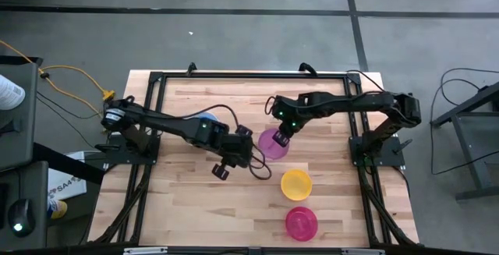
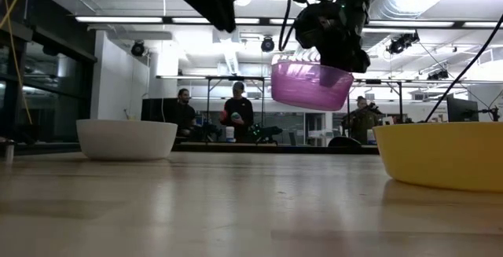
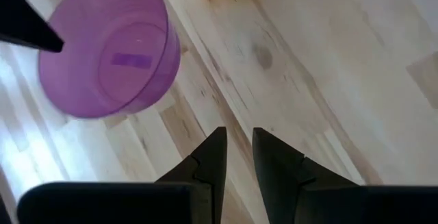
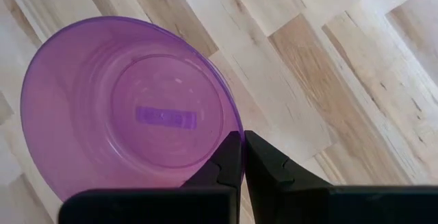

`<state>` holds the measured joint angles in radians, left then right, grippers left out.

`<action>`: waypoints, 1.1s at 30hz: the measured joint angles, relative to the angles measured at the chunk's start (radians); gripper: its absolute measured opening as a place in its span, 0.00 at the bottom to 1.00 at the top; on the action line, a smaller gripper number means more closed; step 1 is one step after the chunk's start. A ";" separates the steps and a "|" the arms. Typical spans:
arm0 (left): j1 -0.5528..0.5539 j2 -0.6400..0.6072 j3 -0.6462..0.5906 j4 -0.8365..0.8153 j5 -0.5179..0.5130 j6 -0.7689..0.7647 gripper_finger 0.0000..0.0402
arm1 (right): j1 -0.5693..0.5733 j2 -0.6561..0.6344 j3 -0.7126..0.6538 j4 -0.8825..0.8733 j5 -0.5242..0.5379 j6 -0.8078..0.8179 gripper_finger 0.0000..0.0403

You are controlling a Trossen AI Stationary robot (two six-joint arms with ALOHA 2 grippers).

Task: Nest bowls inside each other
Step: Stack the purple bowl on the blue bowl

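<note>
From above, the purple bowl [image 1: 272, 143] is being held by its rim in the closed right gripper [image 1: 281, 137], beside the left gripper [image 1: 251, 155]; the yellow bowl [image 1: 296, 183] and pink bowl [image 1: 301, 222] are lying nearer the table's [image 1: 343, 200] front edge. At table level, the purple bowl [image 2: 310, 85] is being carried clear of the table, between the white bowl [image 2: 126, 138] and yellow bowl [image 2: 444, 156]. In the left wrist view, the left gripper's [image 3: 238, 157] jaws are being kept slightly apart, gripping nothing. In the right wrist view, the purple bowl's [image 4: 123, 107] rim is being pinched.
</note>
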<state>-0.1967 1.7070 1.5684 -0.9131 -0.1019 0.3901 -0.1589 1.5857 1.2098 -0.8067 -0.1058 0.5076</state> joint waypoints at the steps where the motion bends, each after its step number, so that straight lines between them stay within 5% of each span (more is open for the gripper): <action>1: 0.000 0.020 0.009 -0.004 -0.001 0.007 0.17 | 0.000 0.005 0.000 0.005 -0.002 0.000 0.01; 12: 0.001 0.116 0.125 -0.034 -0.012 0.093 0.17 | 0.015 0.051 -0.001 0.036 -0.032 -0.040 0.01; 33: 0.027 0.188 0.135 -0.017 0.016 0.198 0.17 | 0.055 0.059 -0.001 0.100 -0.080 -0.043 0.01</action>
<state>-0.1699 1.8948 1.7033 -0.9302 -0.0856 0.5880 -0.1036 1.6447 1.2091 -0.7070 -0.1858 0.4645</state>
